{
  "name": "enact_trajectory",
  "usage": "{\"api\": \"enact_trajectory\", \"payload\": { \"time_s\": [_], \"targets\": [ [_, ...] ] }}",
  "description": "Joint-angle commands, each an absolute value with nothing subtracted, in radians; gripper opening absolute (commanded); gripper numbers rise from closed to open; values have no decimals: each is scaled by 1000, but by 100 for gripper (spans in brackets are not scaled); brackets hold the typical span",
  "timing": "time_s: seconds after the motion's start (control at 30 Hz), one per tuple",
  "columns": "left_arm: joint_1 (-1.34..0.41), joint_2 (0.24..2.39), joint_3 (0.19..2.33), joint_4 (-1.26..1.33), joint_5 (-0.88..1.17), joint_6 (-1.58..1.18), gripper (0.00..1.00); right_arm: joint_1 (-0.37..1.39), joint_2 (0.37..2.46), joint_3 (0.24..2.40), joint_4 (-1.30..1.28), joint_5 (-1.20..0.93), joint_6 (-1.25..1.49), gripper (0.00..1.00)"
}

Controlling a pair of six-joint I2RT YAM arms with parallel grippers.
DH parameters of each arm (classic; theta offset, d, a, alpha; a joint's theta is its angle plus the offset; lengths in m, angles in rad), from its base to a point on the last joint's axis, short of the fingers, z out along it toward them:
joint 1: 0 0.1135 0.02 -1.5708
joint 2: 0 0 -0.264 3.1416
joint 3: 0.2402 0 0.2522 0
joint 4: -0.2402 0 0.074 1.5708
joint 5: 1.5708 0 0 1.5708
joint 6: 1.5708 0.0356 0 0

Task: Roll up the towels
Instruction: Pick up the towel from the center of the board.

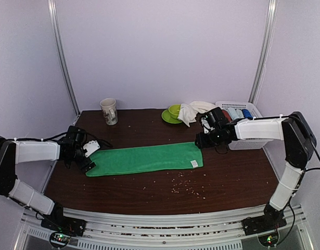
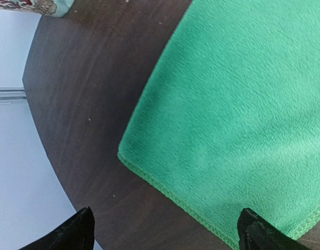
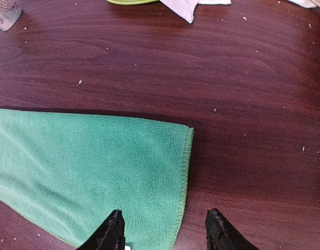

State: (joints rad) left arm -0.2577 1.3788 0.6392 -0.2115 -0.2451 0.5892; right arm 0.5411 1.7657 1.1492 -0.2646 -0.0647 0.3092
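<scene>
- Across the whole scene: dark wood table (image 1: 227,177), both arms reaching in from the near edge.
- At mid-table, flat and unrolled, a long strip running left to right: green towel (image 1: 144,159), small white tag at its near right corner.
- At the far right edge: white basket (image 1: 233,104), with red, pale blue and dark blue rolls (image 1: 238,112) inside.
- Just left of the basket, on the far side: white towel (image 1: 193,110), crumpled, partly draped over a green bowl (image 1: 174,111).
- Over the green towel's left end: left gripper (image 2: 167,234), spread wide and pinching nothing, one tip by the table's edge, the other at the towel's hem.
- Over the green towel's right end: right gripper (image 3: 166,232), jaws apart and astride the hem, nothing clamped. Contact with the cloth unclear.
- At the far left: patterned mug (image 1: 109,111), upright, well apart from both towels.
- On the near side, below the green towel's right end: scattered pale crumbs (image 1: 186,185) on bare wood.
</scene>
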Motion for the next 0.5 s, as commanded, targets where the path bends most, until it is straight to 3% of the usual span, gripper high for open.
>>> {"api": "enact_trajectory", "payload": {
  "time_s": [0.0,0.47],
  "targets": [
    [-251,1392,611,-221,-236,626,98,522,1806,1129,-219,-142,363,53],
    [-251,1374,567,-212,-263,671,98,500,1889,1059,-154,-183,442,52]
  ]
}}
